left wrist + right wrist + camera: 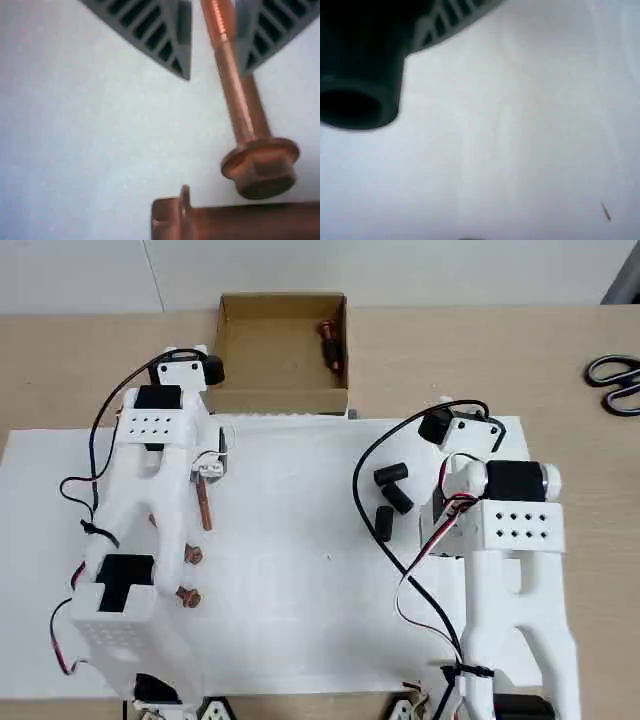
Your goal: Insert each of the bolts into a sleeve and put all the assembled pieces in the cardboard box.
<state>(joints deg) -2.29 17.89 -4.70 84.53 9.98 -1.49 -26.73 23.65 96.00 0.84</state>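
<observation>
My left gripper (215, 75) is open around the shaft of a copper bolt (235, 100), whose flanged head (260, 167) points away from the fingers; in the high view this bolt (205, 506) lies on the white sheet on the left side. Another bolt (240, 220) lies just beyond it. One more bolt lies beside the left arm. My right gripper (437, 508) is shut on a black sleeve (360, 100), its hollow end facing the camera. Three black sleeves (392, 498) lie on the sheet left of the right arm. The cardboard box (240, 390) at the back holds one assembled piece (330, 345).
A white sheet (300, 600) covers the table between the arms. Scissors (615, 380) lie at the far right edge. Black cables (365, 500) loop from the right arm near the loose sleeves.
</observation>
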